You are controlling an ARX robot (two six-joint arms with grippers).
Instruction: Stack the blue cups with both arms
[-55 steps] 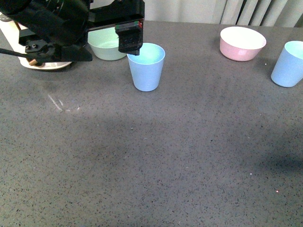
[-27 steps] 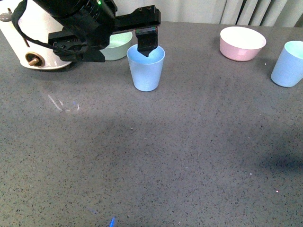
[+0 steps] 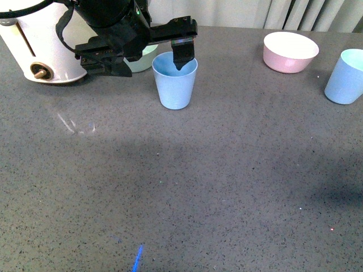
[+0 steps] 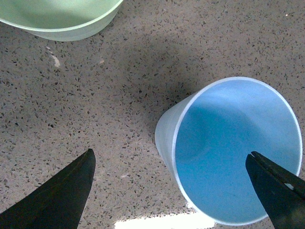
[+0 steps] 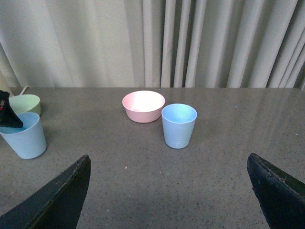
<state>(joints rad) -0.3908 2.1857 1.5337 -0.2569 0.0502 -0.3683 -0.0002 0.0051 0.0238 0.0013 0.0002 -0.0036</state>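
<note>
Left jaws slid right — one seemingly inside blue cup [image 3: 174, 92].

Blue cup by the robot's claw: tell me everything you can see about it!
The cup is light blue, smooth matte plastic by its look, wider at the top, with no handle. It stands upright and empty on the grey speckled table, apart from the green bowl. The open left gripper straddles its rim, one finger above the inside, one outside; touching cannot be told.
</note>
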